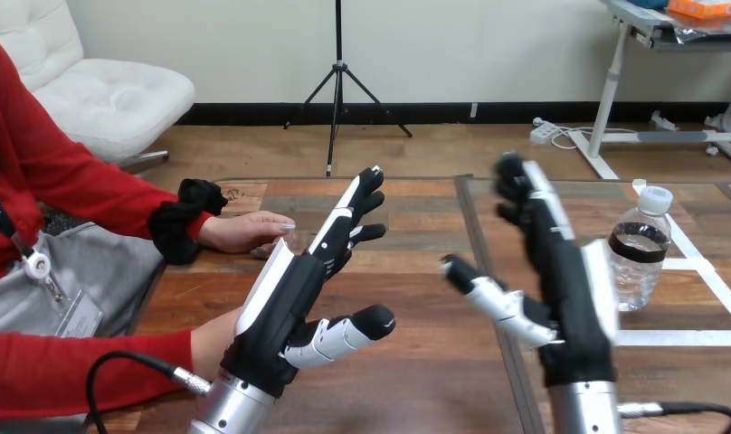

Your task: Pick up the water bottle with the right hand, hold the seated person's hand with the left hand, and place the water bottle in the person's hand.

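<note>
Clear plastic water bottle (640, 249) with white cap, upright on the wooden bench (416, 362) at the view's right, beside white tape lines (697, 336); its dark label is unreadable. The right hand (570, 298), fingers spread, stands just left of it, apart. The left hand (294, 298), fingers straight, is raised beside the person's hand (249, 231), which rests on the bench.

Left hand (285, 307) and right hand (570, 298) look the same: black bodies, white shells on the backs, black-and-white jointed fingers (353, 212), black thumb tips, shiny silver forearms (226, 407).
</note>
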Action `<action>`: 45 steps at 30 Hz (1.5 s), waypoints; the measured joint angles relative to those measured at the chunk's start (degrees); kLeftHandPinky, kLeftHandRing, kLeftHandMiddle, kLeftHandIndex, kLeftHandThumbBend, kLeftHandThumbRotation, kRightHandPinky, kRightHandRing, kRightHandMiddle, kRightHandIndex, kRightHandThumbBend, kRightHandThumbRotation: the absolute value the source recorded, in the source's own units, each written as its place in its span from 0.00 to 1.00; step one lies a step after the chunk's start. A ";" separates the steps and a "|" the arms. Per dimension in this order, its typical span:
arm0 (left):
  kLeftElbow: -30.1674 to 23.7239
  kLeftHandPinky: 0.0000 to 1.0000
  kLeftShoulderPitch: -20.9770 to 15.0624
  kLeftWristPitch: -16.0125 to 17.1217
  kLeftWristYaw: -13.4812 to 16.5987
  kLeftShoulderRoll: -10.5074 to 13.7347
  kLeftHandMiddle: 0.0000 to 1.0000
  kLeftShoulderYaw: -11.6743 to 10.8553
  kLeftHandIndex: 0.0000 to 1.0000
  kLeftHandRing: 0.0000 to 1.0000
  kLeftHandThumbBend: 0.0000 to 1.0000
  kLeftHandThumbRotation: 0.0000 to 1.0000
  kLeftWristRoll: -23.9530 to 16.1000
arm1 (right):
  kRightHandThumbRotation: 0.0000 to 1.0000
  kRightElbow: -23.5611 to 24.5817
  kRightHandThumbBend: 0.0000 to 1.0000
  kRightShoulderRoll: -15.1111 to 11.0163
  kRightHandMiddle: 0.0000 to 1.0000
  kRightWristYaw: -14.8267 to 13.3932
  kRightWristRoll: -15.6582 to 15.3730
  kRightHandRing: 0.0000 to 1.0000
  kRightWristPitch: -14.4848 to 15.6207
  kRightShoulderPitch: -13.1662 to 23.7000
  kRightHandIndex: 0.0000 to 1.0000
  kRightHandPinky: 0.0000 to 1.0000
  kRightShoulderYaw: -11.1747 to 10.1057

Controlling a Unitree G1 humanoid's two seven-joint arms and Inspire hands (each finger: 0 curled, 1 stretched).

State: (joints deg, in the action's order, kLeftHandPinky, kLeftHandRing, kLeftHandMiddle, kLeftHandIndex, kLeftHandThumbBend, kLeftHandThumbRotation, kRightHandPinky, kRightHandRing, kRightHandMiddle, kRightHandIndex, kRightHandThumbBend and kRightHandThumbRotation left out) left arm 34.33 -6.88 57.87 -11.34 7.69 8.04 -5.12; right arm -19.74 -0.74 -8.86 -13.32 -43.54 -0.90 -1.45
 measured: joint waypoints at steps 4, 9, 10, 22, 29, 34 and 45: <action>0.21 0.84 0.00 0.27 0.01 -0.21 0.99 0.00 1.00 0.95 1.00 0.89 -0.01 | 0.55 -0.01 1.00 -0.34 0.92 -2.48 -1.21 0.92 -1.45 0.02 0.94 0.89 -0.94; 0.30 0.84 0.00 0.29 0.02 -0.61 0.99 0.00 1.00 0.95 1.00 0.89 -0.01 | 0.54 -0.52 1.00 -1.19 0.91 -5.98 -2.75 0.91 -3.49 0.46 0.95 0.91 -2.09; 0.31 0.83 0.00 0.29 0.02 -0.70 0.99 0.00 1.00 0.95 1.00 0.89 -0.02 | 0.54 -0.80 1.00 -1.40 0.92 -6.60 -2.92 0.91 -3.98 0.66 0.96 0.91 -2.28; 0.35 0.83 0.00 0.44 0.04 -1.28 1.00 0.03 1.00 0.95 1.00 0.88 -0.14 | 0.58 -3.28 1.00 -3.34 0.97 -13.16 -4.92 0.97 -5.80 3.86 1.00 0.94 -4.79; 0.35 0.83 0.01 0.58 0.04 -1.28 1.00 0.02 1.00 0.95 1.00 0.88 -0.15 | 0.60 -4.49 1.00 -4.30 0.98 -15.63 -5.06 0.99 -5.77 5.33 1.00 0.99 -5.99; 0.35 0.83 0.01 0.95 0.04 -1.23 1.00 0.02 1.00 0.95 1.00 0.88 -0.13 | 0.61 -5.44 1.00 -4.35 0.97 -17.41 -5.06 0.99 -5.58 6.23 0.99 1.00 -6.74; 0.35 0.83 0.01 1.47 0.04 -1.04 1.00 0.00 1.00 0.95 1.00 0.88 0.03 | 0.62 -6.20 1.00 -4.35 0.95 -21.11 -5.78 0.97 -3.65 7.20 0.99 1.00 -8.06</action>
State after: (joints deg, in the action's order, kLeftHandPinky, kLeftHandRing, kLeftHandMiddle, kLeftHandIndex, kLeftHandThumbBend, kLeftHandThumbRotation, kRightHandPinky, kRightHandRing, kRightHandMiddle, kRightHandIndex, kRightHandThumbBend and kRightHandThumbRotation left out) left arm 34.69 -6.88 59.34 -11.30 6.65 8.04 -5.09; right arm -25.93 -5.09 -29.97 -19.09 -47.19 6.31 -9.52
